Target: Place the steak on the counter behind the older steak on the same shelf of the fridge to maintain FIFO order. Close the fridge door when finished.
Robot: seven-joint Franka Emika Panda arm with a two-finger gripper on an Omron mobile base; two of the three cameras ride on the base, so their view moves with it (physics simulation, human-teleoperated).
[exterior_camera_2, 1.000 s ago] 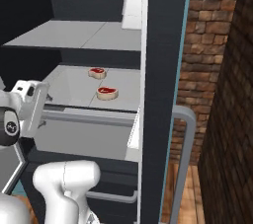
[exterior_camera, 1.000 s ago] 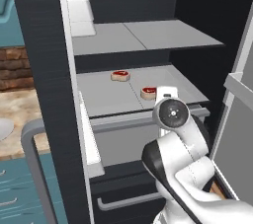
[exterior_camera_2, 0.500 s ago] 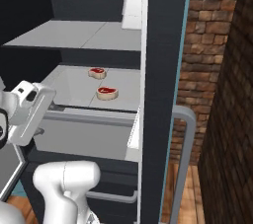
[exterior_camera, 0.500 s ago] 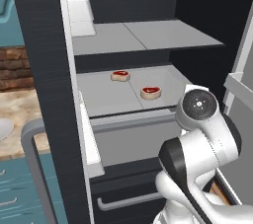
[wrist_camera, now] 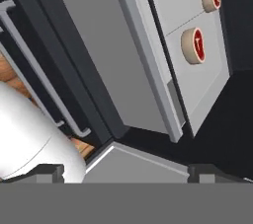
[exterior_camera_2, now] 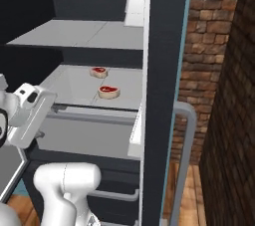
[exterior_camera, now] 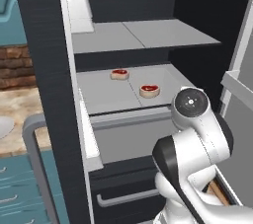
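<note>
Looking good: both steaks, back steak (exterior_camera: 119, 74) and front steak (exterior_camera: 149, 90), sit on the shelf (exterior_camera: 104, 97). Your claw (wrist_camera: 127, 171) is spread apart, holding nothing. You've only the fridge door (exterior_camera_2: 162, 95) left to close.

In the middle of the left base view, two steaks are lying on the shelf (exterior_camera: 106, 97) inside the fridge (exterior_camera: 42, 70): the steak (exterior_camera: 119, 74) is sitting farther back and to the left, and the older steak (exterior_camera: 149, 90) is sitting nearer the front edge, to the lower right of it, the two apart. A thinner shelf (exterior_camera: 143, 33) is hanging above them with a bin (exterior_camera: 79, 8) at its upper left, the drawer front (exterior_camera: 131, 136) is sitting just under the shelf, and the counter (exterior_camera: 15, 114) is lying at the left edge. My arm is rising in the lower right, in front of the drawer.
</note>
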